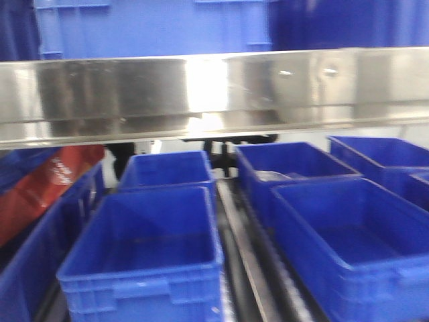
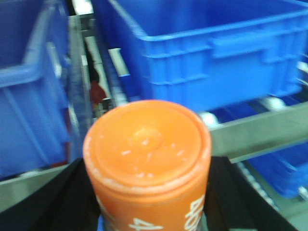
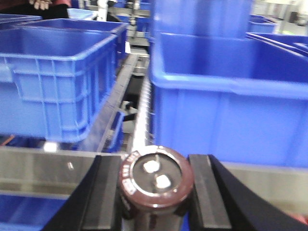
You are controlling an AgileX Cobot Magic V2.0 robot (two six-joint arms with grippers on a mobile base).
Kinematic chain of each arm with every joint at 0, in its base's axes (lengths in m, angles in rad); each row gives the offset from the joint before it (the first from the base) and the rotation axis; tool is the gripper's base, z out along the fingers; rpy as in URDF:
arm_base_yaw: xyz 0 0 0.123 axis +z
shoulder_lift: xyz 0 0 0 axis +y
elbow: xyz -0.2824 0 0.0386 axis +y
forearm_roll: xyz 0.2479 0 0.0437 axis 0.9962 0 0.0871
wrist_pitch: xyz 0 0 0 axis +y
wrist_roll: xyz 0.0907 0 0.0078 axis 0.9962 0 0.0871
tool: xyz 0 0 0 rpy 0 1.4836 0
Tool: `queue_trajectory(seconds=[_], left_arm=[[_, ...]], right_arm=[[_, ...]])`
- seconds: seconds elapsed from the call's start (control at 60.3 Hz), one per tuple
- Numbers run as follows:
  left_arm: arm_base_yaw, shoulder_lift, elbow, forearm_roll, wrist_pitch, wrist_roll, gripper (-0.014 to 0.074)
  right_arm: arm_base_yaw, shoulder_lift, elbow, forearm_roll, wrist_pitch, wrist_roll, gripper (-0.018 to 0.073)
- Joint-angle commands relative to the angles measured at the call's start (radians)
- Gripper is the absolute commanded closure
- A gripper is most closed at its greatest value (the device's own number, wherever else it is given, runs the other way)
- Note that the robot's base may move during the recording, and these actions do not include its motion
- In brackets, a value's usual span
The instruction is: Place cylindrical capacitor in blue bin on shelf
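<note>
Two loads held: right pincer [image 3: 156,190] grasps the cylindrical capacitor [image 3: 156,180], left pincer [image 2: 147,197] an orange cylinder [image 2: 147,144].

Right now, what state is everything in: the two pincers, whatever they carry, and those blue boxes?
Left pincer: shut on the orange cylinder.
Right pincer: shut on the capacitor.
Orange cylinder: gripped, end cap towards the camera.
Capacitor: gripped, terminals towards the camera, not yet in any bin.
Near-left blue bin: open-topped, looks empty.
Near-right blue bin: open-topped, looks empty.
</note>
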Motion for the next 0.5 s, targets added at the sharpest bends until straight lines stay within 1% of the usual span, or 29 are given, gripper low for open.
queue_trajectory(seconds=[0.0,0.481], left_arm=[[-0.007,-0.002,-0.003,0.000,-0.019,-0.001,0.0707],[-0.007,-0.002,-0.003,0.000,-0.019,-0.001,0.0707]], right_arm=[[0.004,-0.001,-0.007,-0.006,-0.029,-0.004,0.0721],[0.004,-0.001,-0.007,-0.006,-0.029,-0.004,0.0721]])
